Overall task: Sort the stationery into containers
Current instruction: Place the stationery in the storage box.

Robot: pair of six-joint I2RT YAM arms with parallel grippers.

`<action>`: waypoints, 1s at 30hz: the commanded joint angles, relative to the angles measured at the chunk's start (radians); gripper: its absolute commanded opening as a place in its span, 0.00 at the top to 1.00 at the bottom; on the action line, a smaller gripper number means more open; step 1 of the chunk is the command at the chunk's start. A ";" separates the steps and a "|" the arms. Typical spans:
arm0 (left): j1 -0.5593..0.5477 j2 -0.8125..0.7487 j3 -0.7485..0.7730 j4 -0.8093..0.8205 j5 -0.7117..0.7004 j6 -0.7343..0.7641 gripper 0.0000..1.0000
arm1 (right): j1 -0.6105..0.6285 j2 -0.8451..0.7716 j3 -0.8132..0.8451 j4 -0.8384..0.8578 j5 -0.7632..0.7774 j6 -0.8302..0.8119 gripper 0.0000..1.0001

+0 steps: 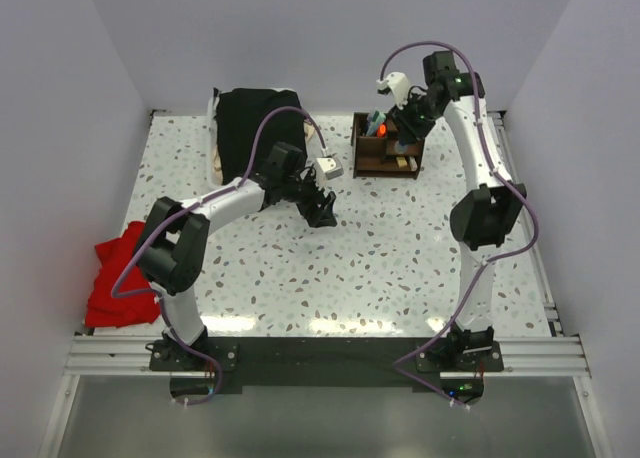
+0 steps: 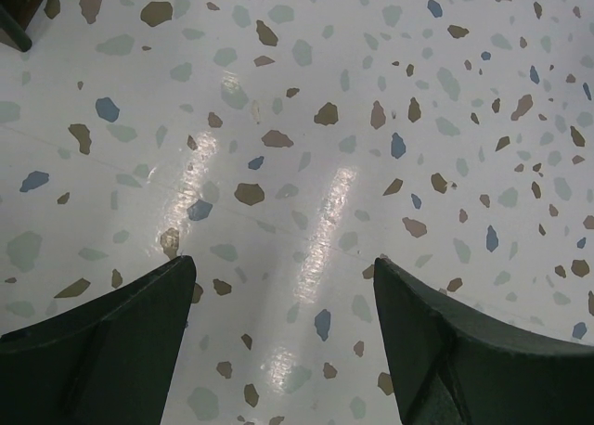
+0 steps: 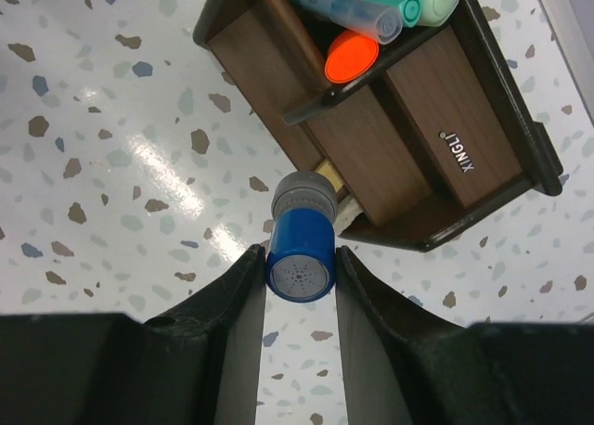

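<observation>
The dark brown wooden organiser stands at the back right of the table. In the right wrist view its tall compartment holds the black marker with the orange cap, a blue pen and a pale green pen. My right gripper is shut on the blue-grey glue stick and holds it just above the organiser's low front edge, where a tan eraser peeks out. In the top view my right gripper hovers over the organiser. My left gripper is open and empty above bare table.
A black cloth lies at the back left and a red cloth hangs at the table's left edge. White walls close in the table on three sides.
</observation>
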 commanded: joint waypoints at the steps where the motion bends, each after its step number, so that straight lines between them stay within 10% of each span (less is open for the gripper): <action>1: 0.011 -0.045 -0.002 0.024 0.016 0.028 0.18 | 0.005 0.015 0.061 0.009 0.082 0.035 0.82; 30: 0.024 0.019 0.050 0.033 0.035 0.019 0.18 | 0.019 0.139 0.092 0.117 0.183 0.029 0.80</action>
